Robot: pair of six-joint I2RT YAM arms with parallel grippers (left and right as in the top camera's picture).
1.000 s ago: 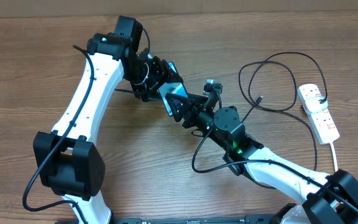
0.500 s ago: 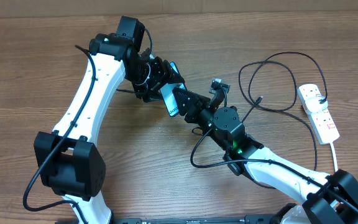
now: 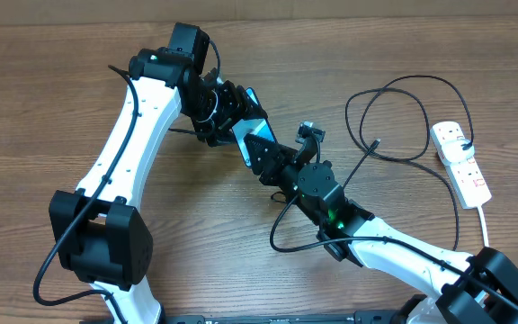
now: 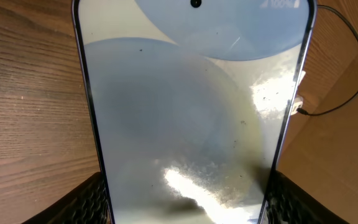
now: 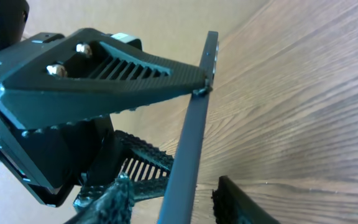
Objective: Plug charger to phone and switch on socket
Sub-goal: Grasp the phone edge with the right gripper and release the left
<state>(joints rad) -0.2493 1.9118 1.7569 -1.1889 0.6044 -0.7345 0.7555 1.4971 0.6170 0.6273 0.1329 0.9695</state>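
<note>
The phone (image 3: pixel 253 129), its light-blue screen up, is held tilted above the table in my left gripper (image 3: pixel 237 121), which is shut on its two long edges. In the left wrist view the phone (image 4: pixel 185 112) fills the frame between the fingers (image 4: pixel 188 205). My right gripper (image 3: pixel 270 158) is open and straddles the phone's lower end; in the right wrist view the phone (image 5: pixel 191 137) shows edge-on between the fingers (image 5: pixel 179 202) with a gap on each side. The charger cable (image 3: pixel 403 83) lies looped at the right, its tip (image 3: pixel 376 142) loose on the table. The socket (image 3: pixel 461 162) lies at the far right.
The socket's thick white cord (image 3: pixel 486 225) runs toward the front edge. The right arm's own black cable (image 3: pixel 286 225) loops on the wood below the arm. A cardboard wall (image 3: pixel 331 9) bounds the back of the table.
The right gripper covered more of the phone half a second ago and has drawn back a little down its length; the right arm has shifted slightly left. The left arm still holds the phone.
</note>
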